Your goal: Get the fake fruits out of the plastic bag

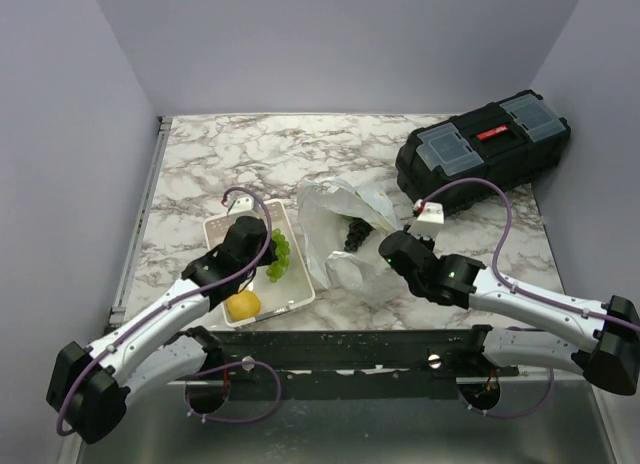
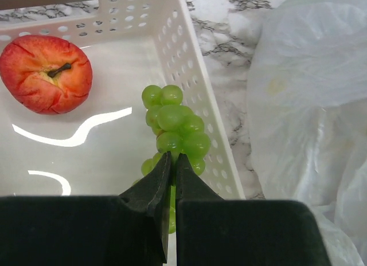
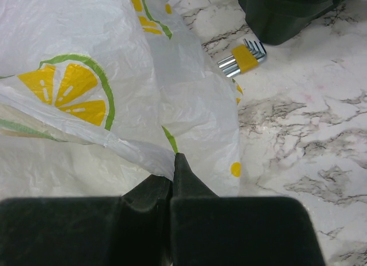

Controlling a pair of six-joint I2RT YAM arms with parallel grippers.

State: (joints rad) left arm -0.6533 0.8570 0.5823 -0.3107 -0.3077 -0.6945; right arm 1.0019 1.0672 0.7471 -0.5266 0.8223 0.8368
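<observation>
My left gripper [image 2: 173,157] is shut on the light-green grape bunch [image 2: 175,125] and holds it over the right side of the white tray [image 2: 189,65]; the bunch also shows in the top view [image 1: 279,254]. The translucent plastic bag [image 1: 345,229] with lemon prints lies right of the tray. The dark purple-black grape bunch [image 1: 355,232] shows in its mouth. My right gripper [image 3: 174,160] is shut on a fold of the plastic bag [image 3: 103,94] at its near right side [image 1: 393,252]. The green apple-like ball is not in view.
A red apple [image 2: 46,74] and a yellow fruit [image 1: 243,304] lie in the tray. A black toolbox [image 1: 483,149] stands at the back right. A set of hex keys [image 3: 243,57] lies on the marble table between bag and toolbox.
</observation>
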